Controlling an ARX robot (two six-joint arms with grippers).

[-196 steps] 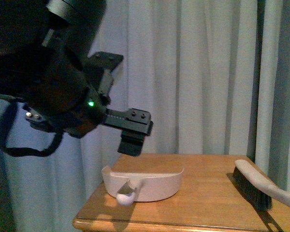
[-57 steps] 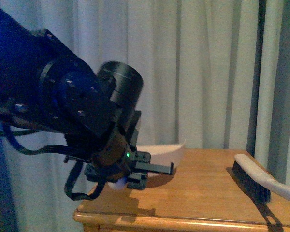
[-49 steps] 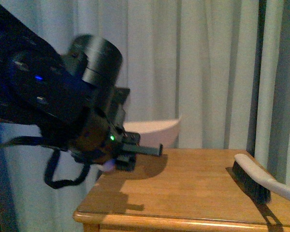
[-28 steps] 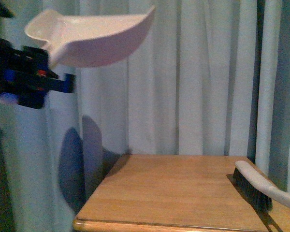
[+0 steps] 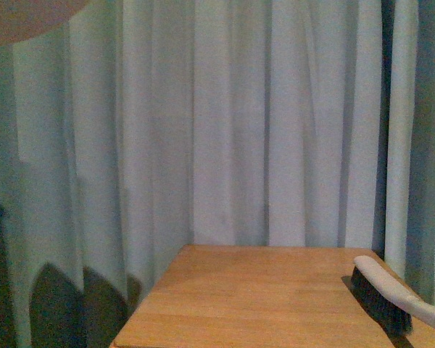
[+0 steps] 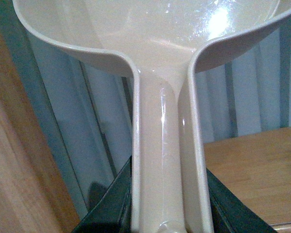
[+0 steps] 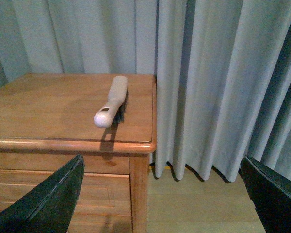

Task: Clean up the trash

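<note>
The left jaws were clamped on the dustpan [image 6: 160, 145] handle, one dark jaw each side, w/ the pan held high so only its edge showed in the front view's top corner. The right jaws stood wide apart, empty, facing the worktop [image 7: 63, 104] where the hand brush [image 7: 114, 99] lay. The tissue wad wasn't visible in any view; prob. in the pan, can't confirm. Best approach: keep the pan level, move slowly, and tip only once over a bin; none in sight.

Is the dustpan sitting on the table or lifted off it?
Lifted off. The left gripper clamps the dustpan by its handle, high above the table where the brush lies.
</note>
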